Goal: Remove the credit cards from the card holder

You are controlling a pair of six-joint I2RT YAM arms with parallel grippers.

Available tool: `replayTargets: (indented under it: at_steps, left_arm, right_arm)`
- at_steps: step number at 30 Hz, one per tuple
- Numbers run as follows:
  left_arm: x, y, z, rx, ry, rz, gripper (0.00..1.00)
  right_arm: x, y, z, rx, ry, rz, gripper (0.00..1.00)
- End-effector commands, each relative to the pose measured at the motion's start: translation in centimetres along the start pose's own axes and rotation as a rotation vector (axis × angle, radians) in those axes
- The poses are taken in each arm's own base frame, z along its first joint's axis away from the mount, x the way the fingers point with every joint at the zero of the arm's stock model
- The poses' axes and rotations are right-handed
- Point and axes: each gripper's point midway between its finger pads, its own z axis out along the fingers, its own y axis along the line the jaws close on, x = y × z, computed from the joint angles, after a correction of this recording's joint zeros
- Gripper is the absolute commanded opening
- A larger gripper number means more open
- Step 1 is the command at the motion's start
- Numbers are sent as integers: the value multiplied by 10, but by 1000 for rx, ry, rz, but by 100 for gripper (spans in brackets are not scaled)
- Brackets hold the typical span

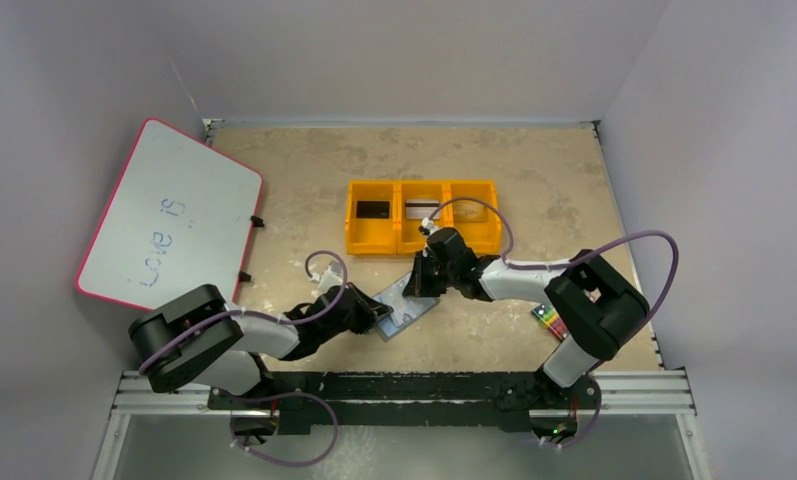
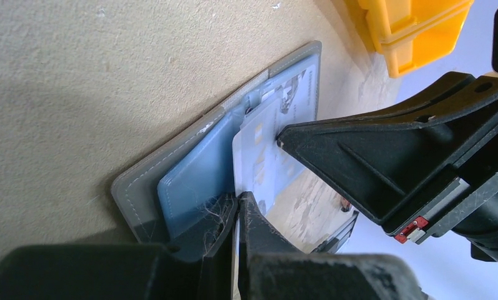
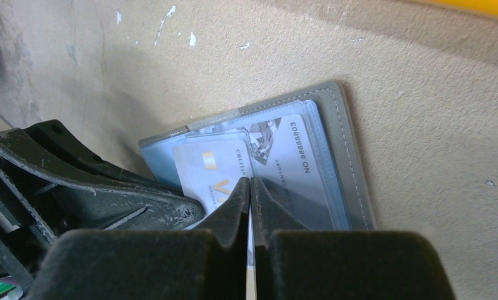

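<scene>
Pinching a pale card at the card holder point(image 3: 353, 169) on the scuffed beige table point(image 1: 549, 170), left gripper point(image 2: 239, 201) faces the closed right gripper point(image 3: 250, 185).

both arms angled inward, left gripper point(image 2: 239, 200) closed, right gripper point(image 3: 250, 182) closed

Top cam overhead; both wrist cams share card holder point(image 2: 190, 175) close-up.

The left arm point(image 1: 224, 342) and right arm point(image 1: 574, 300) have white links, black joint housings, looping purple cables point(image 1: 634, 236) and scuffed black plastic fingers point(image 3: 229, 209).
</scene>
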Motion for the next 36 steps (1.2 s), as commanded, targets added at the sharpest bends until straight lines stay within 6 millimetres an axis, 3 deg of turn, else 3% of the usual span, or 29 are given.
replayTargets:
  at_steps: [1, 8, 19, 30, 36]
  left_arm:
    - [0, 36, -3, -128, -2, 79, 0]
    - [1, 37, -2, -134, 3, 80, 0]
    - [3, 49, -11, -173, 22, 97, 0]
    - [-1, 64, -23, -197, 4, 80, 0]
    - [-5, 62, -29, -172, -17, 72, 0]
  right_arm:
    - [35, -56, -2, 209, 77, 7, 0]
    - [44, -63, -5, 226, 97, -3, 0]
    - [41, -70, -7, 273, 85, 3, 0]
    - [37, -69, -4, 284, 80, 16, 0]
    - [32, -56, -6, 225, 66, 12, 0]
